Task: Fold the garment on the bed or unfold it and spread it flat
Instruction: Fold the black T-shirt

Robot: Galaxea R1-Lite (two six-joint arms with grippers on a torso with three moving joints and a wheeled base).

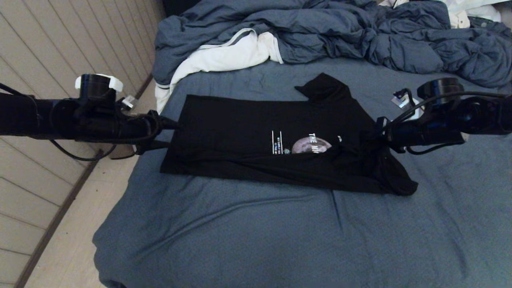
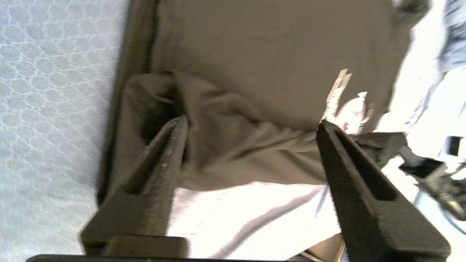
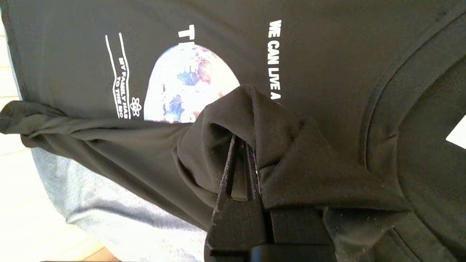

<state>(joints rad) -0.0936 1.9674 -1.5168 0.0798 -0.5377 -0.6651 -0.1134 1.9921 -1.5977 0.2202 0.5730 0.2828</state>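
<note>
The garment (image 1: pixel 240 124), a black T-shirt, lies sideways on the bed (image 1: pixel 240 232), hem to the left and collar to the right. Its near edge is folded up over the chest and covers part of the grey moon print (image 1: pixel 310 145). My left gripper (image 1: pixel 170 136) stands open at the hem; in the left wrist view its fingers (image 2: pixel 174 145) straddle a rumpled fold of the garment (image 2: pixel 273 54) without pinching it. My right gripper (image 1: pixel 370 140) is shut on a bunched fold near the shoulder. In the right wrist view the cloth drapes over the right gripper (image 3: pixel 242 145), beside the moon print (image 3: pixel 182 80).
A rumpled blue-grey duvet (image 1: pixel 360 36) and a white cloth with grey trim (image 1: pixel 224 56) lie at the back of the bed. The mattress edge and the pale floor (image 1: pixel 60 224) are on the left, under my left arm. Bare sheet stretches in front of the shirt.
</note>
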